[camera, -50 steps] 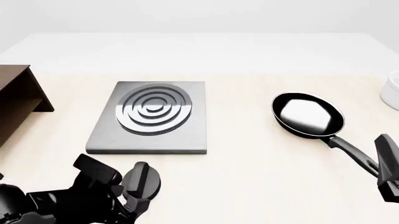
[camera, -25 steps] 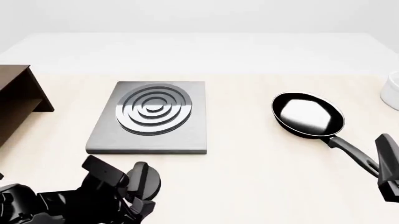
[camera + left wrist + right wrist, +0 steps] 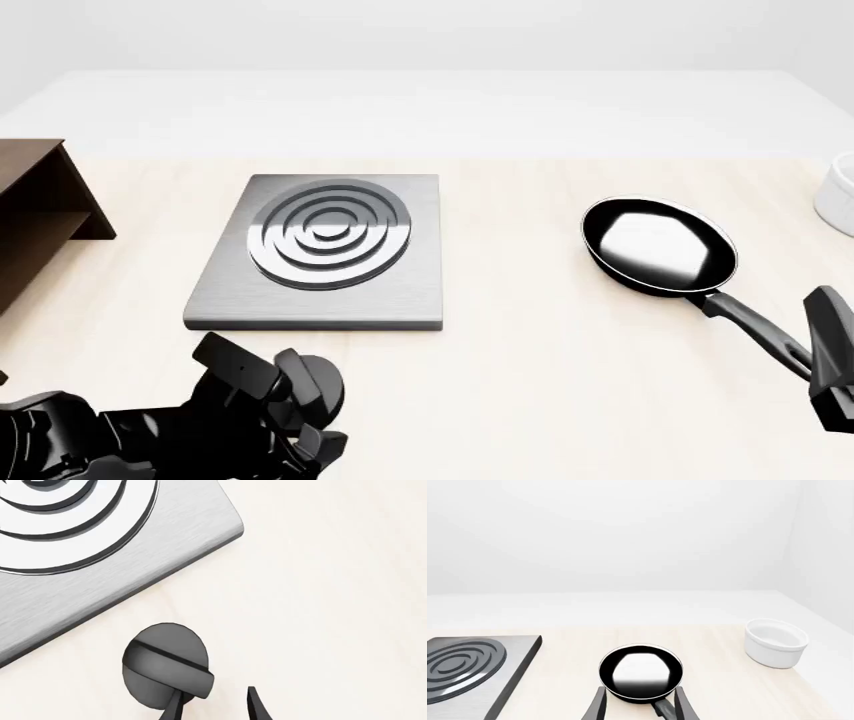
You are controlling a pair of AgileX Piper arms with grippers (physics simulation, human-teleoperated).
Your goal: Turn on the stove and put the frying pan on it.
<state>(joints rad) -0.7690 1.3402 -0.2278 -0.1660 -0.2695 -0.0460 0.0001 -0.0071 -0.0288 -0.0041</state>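
Note:
The stove's grey plate point(image 3: 400, 290) with silver burner rings point(image 3: 328, 233) lies left of centre. Its black ridged knob point(image 3: 167, 665) sits on the table just in front of the plate. My left gripper point(image 3: 215, 707) is open over the knob, one fingertip point(image 3: 175, 706) at the ridge's end and the other beside the knob. The black frying pan point(image 3: 658, 245) rests on the table at the right, its handle point(image 3: 754, 325) pointing toward me. My right gripper point(image 3: 639, 707) is open, with a finger on each side of the handle point(image 3: 662, 709).
A white cup point(image 3: 776, 642) stands at the right edge beyond the pan. A brown wooden shelf point(image 3: 34, 205) occupies the far left. Bare table lies between the stove plate and the pan.
The left gripper has shifted slightly right and nearer over the knob, covering more of it. The right arm, pan and stove plate have not moved.

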